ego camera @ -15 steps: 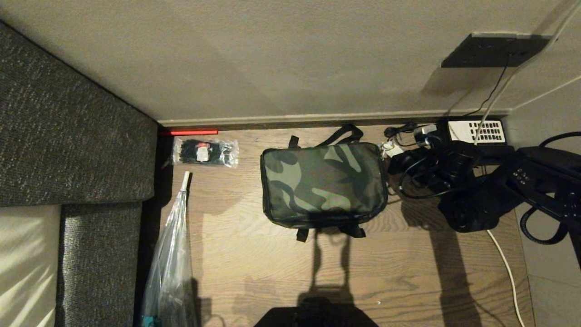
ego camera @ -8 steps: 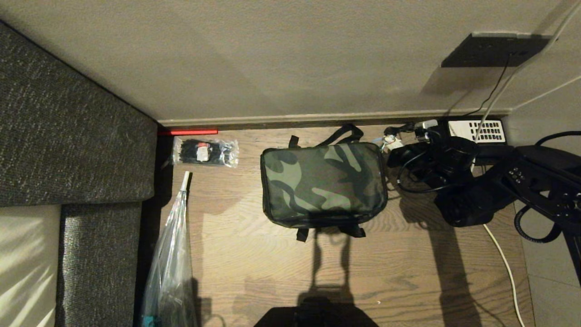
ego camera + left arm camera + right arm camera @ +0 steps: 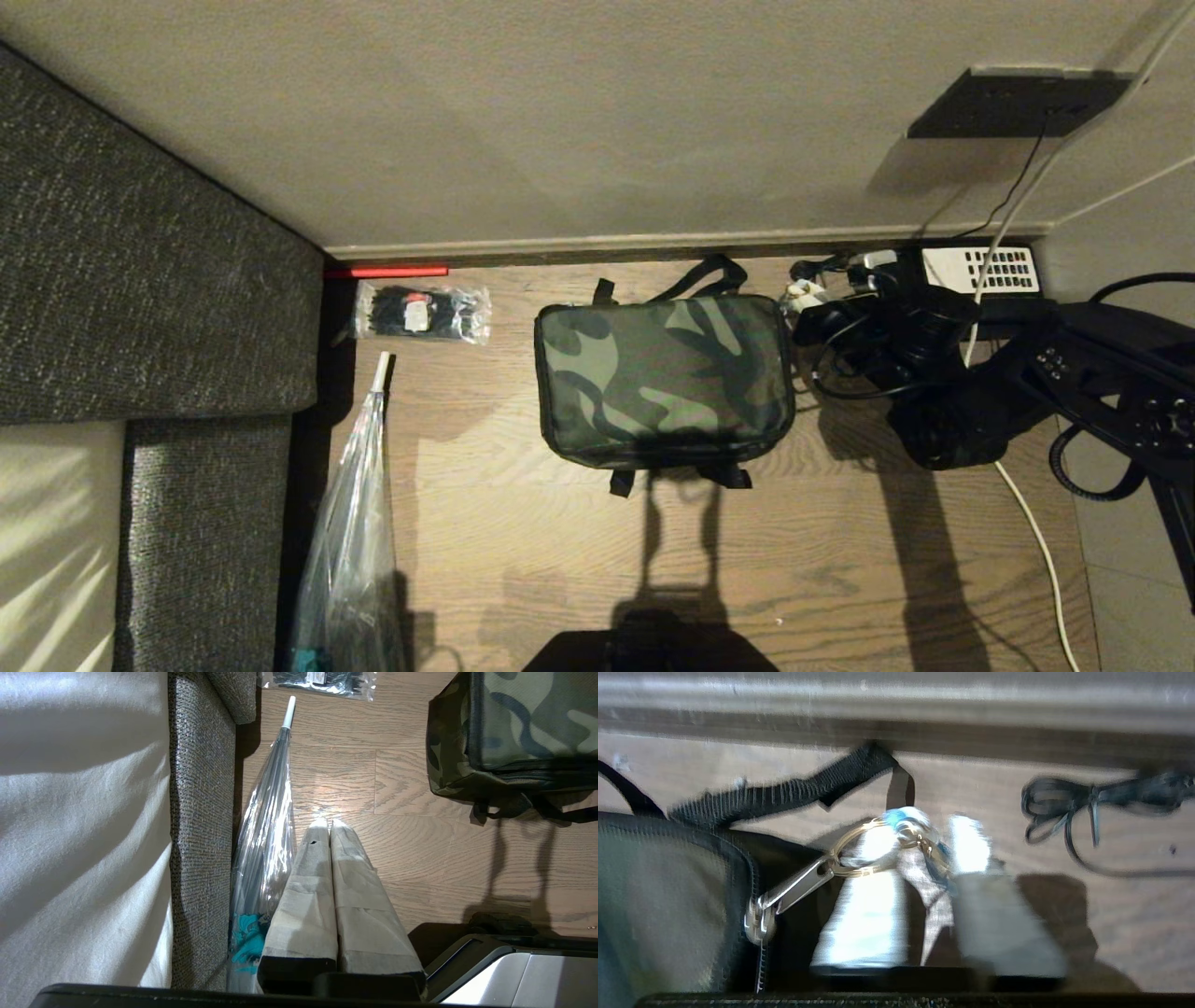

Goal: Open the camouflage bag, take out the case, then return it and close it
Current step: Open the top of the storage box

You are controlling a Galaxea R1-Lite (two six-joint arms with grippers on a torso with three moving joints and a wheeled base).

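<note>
The camouflage bag (image 3: pixel 663 378) lies zipped shut on the wooden floor near the wall, with its black strap handles lying flat. The case is hidden. My right gripper (image 3: pixel 799 297) is at the bag's far right corner. In the right wrist view that gripper (image 3: pixel 927 830) has its fingers apart. A grey tag (image 3: pixel 924 877) hangs between them from a gold key ring (image 3: pixel 859 872) on the metal zip pull (image 3: pixel 798 886). My left gripper (image 3: pixel 327 823) is shut and empty, parked above the floor to the left of the bag (image 3: pixel 514 728).
A grey sofa (image 3: pixel 140 308) fills the left side. A clear packet of black items (image 3: pixel 420 313), a red stick (image 3: pixel 387 272) and a plastic-wrapped umbrella (image 3: pixel 350 541) lie beside it. A telephone (image 3: pixel 980 271), bundled cables (image 3: pixel 1064 807) and a white cord (image 3: pixel 1036 532) crowd the right.
My right arm has edged a little toward the wall at the bag's far right corner. The bag has stayed put and the left arm has not moved.
</note>
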